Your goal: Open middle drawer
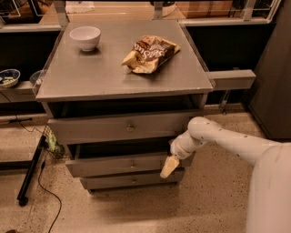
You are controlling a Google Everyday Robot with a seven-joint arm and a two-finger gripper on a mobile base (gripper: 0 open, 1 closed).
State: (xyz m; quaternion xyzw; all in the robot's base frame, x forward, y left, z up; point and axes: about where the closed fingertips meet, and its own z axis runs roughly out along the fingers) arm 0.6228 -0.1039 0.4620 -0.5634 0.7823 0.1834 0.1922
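Camera view: grey flat-fronted wooden middle drawer (118, 164), judged partly drawn out; gripper (169, 166) positioned at its right end, jaws open.

**Dim workroom, speckled floor, dark recesses**

A pale speckled terrazzo floor (218, 205) fills the lower part of the view, lit warm and low, with a soft shadow under the grey cabinet (91, 73) at centre. Behind it runs a wooden counter (122, 11) edged by a grey rail (218, 21), with black hollows below on both sides. A grey ledge (229, 79) juts out just beside the cabinet's right edge. A tall dark panel (273, 82) closes the right side. At left, a low shelf (18, 94) carries a small patterned bowl (8, 76); a black bar (31, 170) and a thin black cable (43, 182) lie on the floor. The gripper (169, 166) hangs low before the cabinet's right front.
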